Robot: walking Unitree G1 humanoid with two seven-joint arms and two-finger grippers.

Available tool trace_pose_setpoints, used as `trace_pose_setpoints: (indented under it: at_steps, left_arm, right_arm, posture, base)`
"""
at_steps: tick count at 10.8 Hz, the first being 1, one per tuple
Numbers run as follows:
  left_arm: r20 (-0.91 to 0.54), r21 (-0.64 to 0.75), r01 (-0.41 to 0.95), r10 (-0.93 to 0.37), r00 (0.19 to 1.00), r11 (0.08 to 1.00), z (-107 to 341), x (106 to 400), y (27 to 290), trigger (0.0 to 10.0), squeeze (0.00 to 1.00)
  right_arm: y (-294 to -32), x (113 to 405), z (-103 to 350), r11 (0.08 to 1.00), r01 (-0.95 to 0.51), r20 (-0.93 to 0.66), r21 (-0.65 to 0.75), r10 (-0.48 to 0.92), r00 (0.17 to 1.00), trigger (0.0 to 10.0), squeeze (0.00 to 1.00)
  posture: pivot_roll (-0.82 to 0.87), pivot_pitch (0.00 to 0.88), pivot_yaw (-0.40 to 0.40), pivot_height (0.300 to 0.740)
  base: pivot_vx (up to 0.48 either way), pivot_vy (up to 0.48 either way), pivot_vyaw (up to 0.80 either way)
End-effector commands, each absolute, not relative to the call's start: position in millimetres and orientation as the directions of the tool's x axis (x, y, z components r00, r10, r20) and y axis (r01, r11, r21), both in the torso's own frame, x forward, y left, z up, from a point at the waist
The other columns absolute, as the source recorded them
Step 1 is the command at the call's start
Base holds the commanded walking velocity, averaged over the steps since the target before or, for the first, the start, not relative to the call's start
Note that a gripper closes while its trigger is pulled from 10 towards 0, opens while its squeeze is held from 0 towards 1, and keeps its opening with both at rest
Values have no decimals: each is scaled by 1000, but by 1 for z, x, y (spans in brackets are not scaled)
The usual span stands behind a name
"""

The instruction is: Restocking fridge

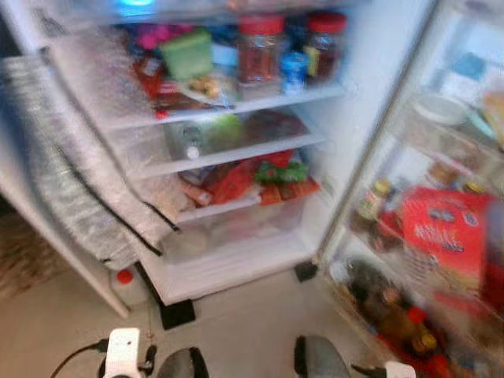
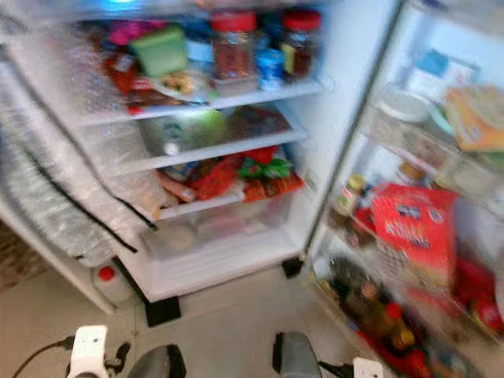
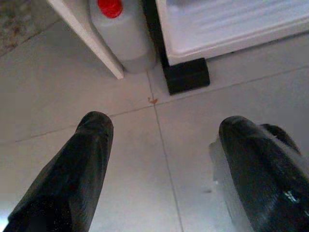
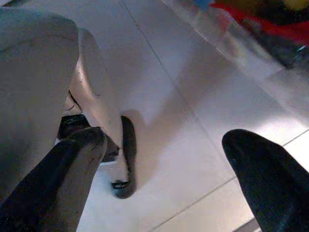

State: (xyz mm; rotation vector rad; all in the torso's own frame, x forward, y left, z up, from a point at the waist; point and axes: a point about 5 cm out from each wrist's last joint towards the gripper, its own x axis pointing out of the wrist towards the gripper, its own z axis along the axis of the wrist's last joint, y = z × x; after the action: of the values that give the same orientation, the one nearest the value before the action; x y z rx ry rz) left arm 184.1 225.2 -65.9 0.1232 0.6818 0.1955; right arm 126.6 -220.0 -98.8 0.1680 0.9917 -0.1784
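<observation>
Pale tiled floor [image 3: 120, 159] before open fridge [image 1: 236, 260]; left pincer [image 3: 159, 164] spread; right pincer [image 4: 164, 179] spread

Left gripper [image 3: 161, 159]: two long black fingers [image 3: 79, 169], rounded at the tips, with a dull, slightly glossy surface; a pale translucent pad edges the inner side of one. Right gripper [image 4: 164, 179]: the same black, blunt-tipped fingers [image 4: 263, 176]. Grey-silver left gripper shell [image 4: 38, 72], smooth and curved, ending in a dark fingertip [image 4: 126, 164]. Head views: white block [image 1: 124, 352] with a black cable [image 1: 79, 356], and rounded grey housings [image 1: 319, 356] with black trim.
</observation>
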Motion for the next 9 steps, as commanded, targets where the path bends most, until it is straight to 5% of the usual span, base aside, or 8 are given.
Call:
trace_pose_setpoints:
  at_steps: [1,9]
  left_arm:
    - [-616,178,-145,225,755,973,-67,181,225,10000,0]
    - [-611,169,-130,207,764,977,-66,185,223,10000,0]
  right_arm:
    - [-193,131,-102,972,184,-842,143,22,540,10000,0]
    - [-194,127,-103,962,226,-845,152,8,535,10000,0]
  posture:
    - [-39,46,46,602]
    - [-43,16,56,602]
  base:
    - [0,289,0]
    - [0,288,0]
